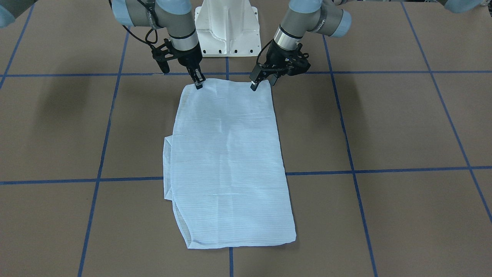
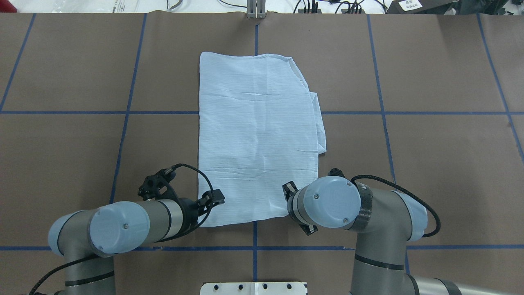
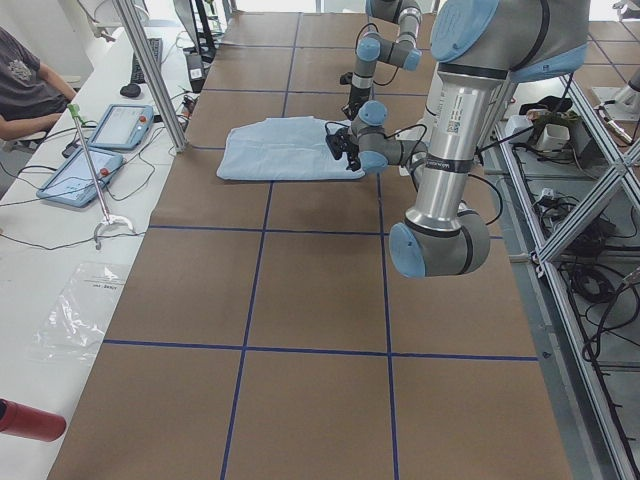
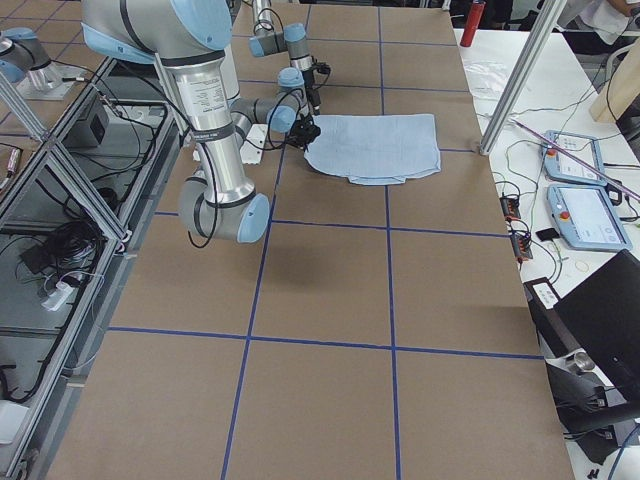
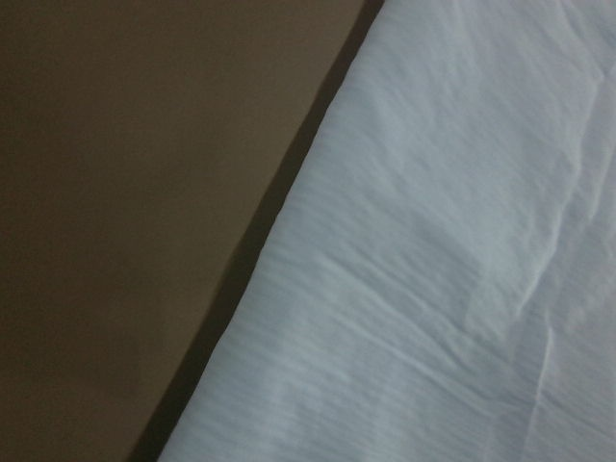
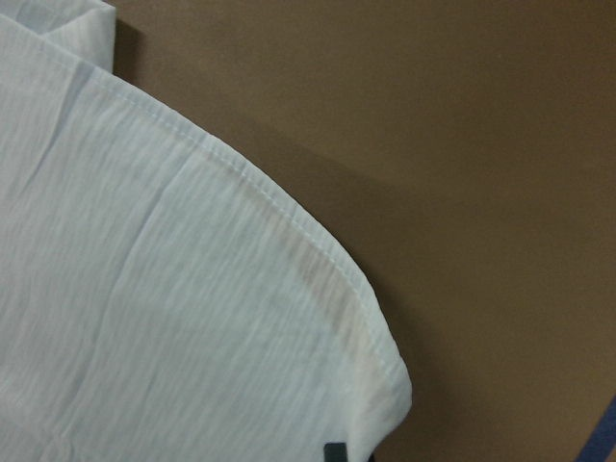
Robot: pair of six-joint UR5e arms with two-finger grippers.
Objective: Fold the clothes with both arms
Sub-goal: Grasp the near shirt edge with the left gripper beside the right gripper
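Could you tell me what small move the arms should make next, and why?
Probably finish pinching the two robot-side corners of the shirt and lift them slightly. The left gripper and right gripper each sit at one corner, and the shirt lies flat as a long strip, awaiting another fold.

The right gripper [image 1: 198,83] seems to pinch the shirt; the left gripper [image 1: 254,85] is open and doesn't pinch it. The left wrist view is blurred.
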